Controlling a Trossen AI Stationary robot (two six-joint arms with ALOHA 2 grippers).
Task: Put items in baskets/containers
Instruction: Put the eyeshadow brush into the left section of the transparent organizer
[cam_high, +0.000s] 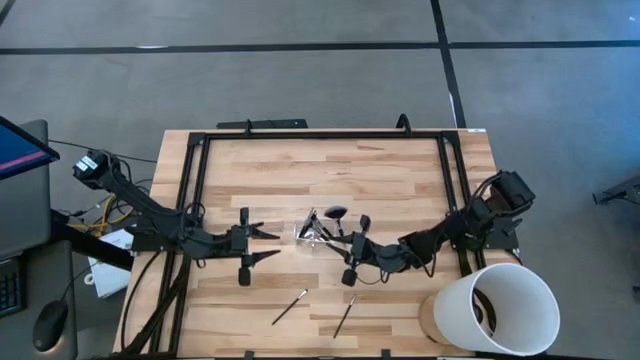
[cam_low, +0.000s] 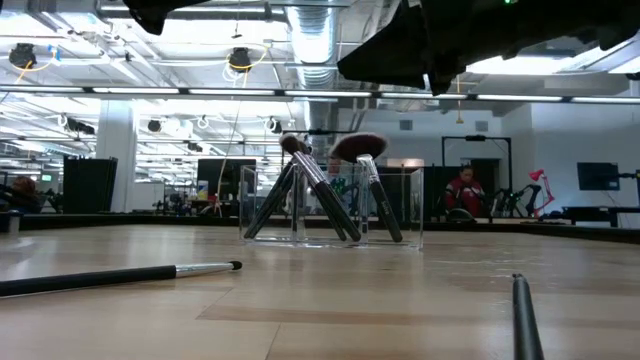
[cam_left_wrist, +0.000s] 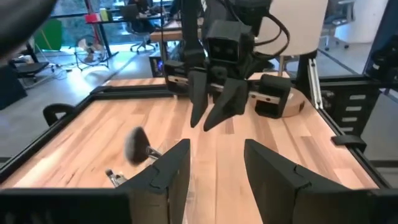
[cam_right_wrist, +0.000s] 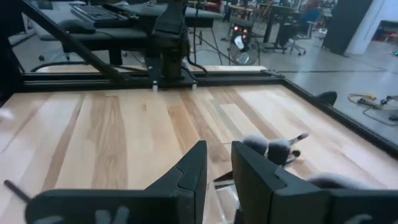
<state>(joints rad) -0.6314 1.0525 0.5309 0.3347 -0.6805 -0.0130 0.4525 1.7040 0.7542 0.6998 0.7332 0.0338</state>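
The clear tray (cam_high: 305, 232) stands at the table's middle. Several brushes (cam_low: 320, 195) lean in it, heads up, among them one with a wide dark head (cam_low: 358, 147). Two more brushes (cam_high: 290, 307) (cam_high: 345, 317) lie flat on the wood nearer the front edge. My right gripper (cam_high: 348, 250) hovers just right of the tray, pointing at it. Its fingers (cam_right_wrist: 193, 168) stand a narrow gap apart with nothing between them. My left gripper (cam_high: 270, 245) hovers left of the tray, facing it, open and empty (cam_left_wrist: 217, 168).
A large white bucket (cam_high: 495, 305) stands at the front right corner. Black frame rails (cam_high: 320, 135) run along the far, left and right sides of the table. A person (cam_low: 462, 190) sits far off in the room behind.
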